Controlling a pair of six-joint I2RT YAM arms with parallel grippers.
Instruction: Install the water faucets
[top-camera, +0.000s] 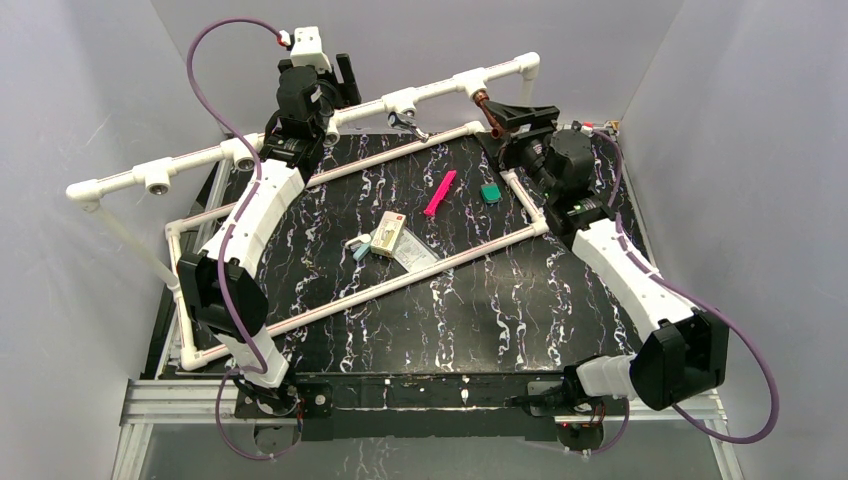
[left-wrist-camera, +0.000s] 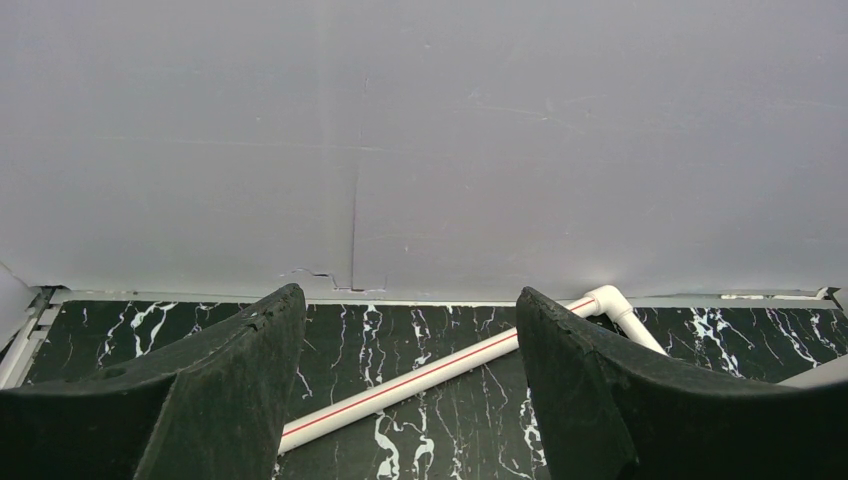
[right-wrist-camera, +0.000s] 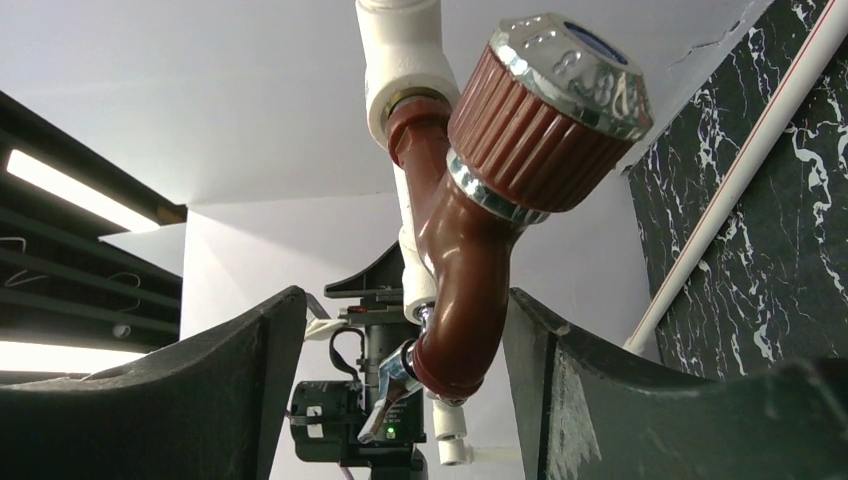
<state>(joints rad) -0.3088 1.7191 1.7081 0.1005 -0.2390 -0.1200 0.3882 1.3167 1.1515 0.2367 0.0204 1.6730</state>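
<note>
My right gripper is open at the far right end of a raised white pipe rail. Its two black fingers stand apart on either side of the reddish-brown faucet. That faucet hangs from a white pipe socket, with its ribbed brown knob and silver cap tilted up to the right and its bent spout pointing down between my fingers. There is a clear gap between the spout and one finger. It sits very close to the other finger, and I cannot tell whether they touch.

The silver faucet hangs from the next socket to the left along the same rail.

My left gripper is also open and holds nothing. It is raised near the back wall, farther left along the rail. Between its fingers I see only the grey wall, the black marbled table and a low white pipe.

On the table, inside the low pipe frame, lie a pink strip, a small green piece and a small box.
</note>
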